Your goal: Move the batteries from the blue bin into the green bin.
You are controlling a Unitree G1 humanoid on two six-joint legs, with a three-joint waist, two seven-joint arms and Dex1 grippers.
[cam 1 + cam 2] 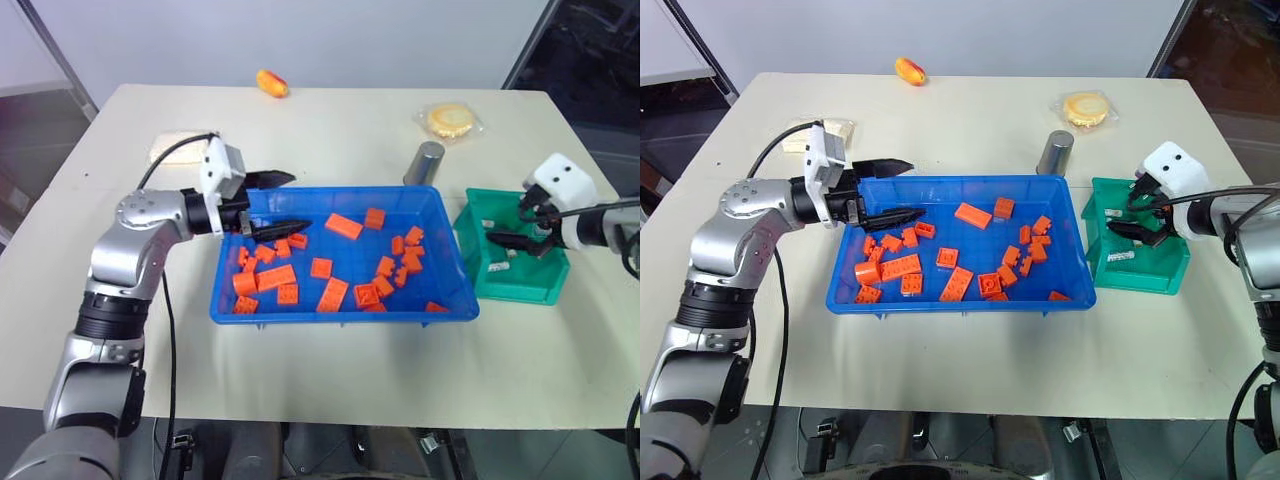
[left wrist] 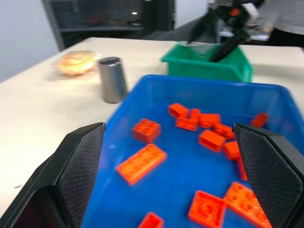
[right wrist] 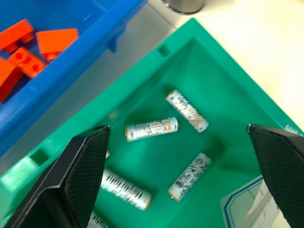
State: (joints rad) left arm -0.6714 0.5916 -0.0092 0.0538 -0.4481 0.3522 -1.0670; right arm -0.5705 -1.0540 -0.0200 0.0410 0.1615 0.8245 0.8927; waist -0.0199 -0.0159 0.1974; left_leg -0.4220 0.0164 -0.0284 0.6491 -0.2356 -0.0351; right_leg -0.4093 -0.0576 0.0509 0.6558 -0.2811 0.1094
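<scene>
A: Any writing to read on the batteries (image 3: 152, 129)?

B: One of them carries "AA" in orange on its silver wrap, with a line of small print that cannot be made out. The others have printed bands and symbols too small to read. At least four lie loose on the floor of the green bin (image 1: 545, 288), none touching another, and part of a fifth shows at the bin's near wall. A clear plastic packet with a blue border (image 3: 244, 206) lies inside the bin, at its right end; nothing on it is legible.

A: And the right gripper (image 1: 525, 228)?

B: It hangs over the green bin, tilted downward, its jaws spread wide and holding nothing. The batteries lie below, between the two black fingers (image 3: 80, 175), and apart from them.

A: The left gripper (image 1: 272, 204)?

B: It sits level at the left end of the blue bin (image 1: 455, 308), pointing along it toward the right. Its jaws are also wide apart and empty: one finger over the bin's far left corner, the other over the orange bricks (image 1: 277, 277) inside. It touches no brick.

A: What is in the blue bin?

B: Orange bricks scattered across the floor of it; no battery can be picked out among them.

A: Where do the bins stand?

B: The blue bin is in the middle of the surface (image 1: 330, 380), nearer the front edge. The green bin is just beside its right end, toward the right edge. A grey metal can (image 1: 424, 163) stands behind the blue bin's far right corner.
</scene>
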